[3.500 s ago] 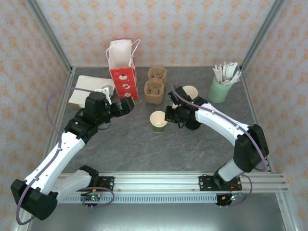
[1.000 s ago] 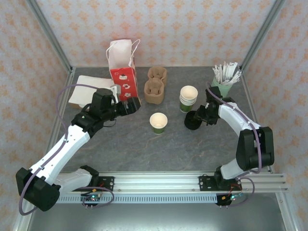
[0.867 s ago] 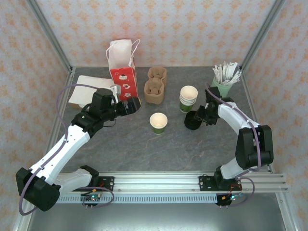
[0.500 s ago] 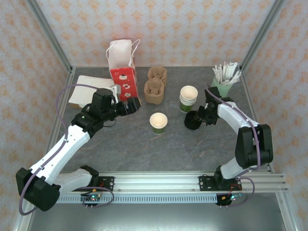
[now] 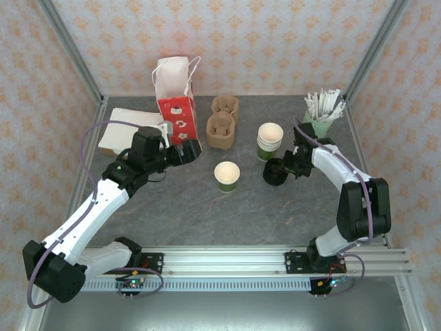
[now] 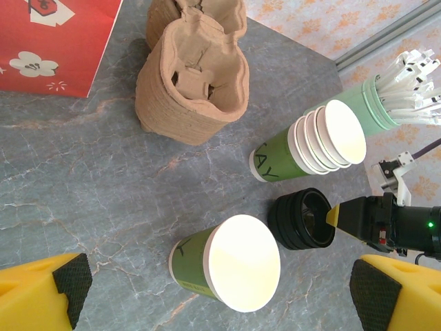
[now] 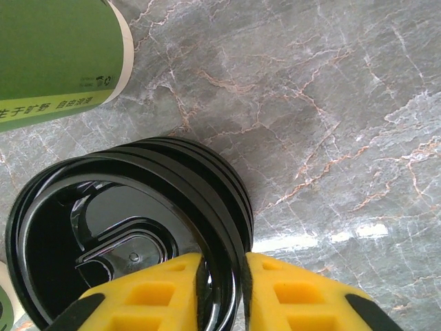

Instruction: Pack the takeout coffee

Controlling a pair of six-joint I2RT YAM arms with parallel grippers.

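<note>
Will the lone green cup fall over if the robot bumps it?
Probably: the lone green cup looks empty, so likely light, and its base is narrower than its mouth. Its paper wall may squash if squeezed hard.

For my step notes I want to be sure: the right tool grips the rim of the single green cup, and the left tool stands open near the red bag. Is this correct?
Not quite. The right wrist view shows the right tool gripping the rim of the stack of black lids, not the single green cup. The left tool does stand open near the red bag.
</note>
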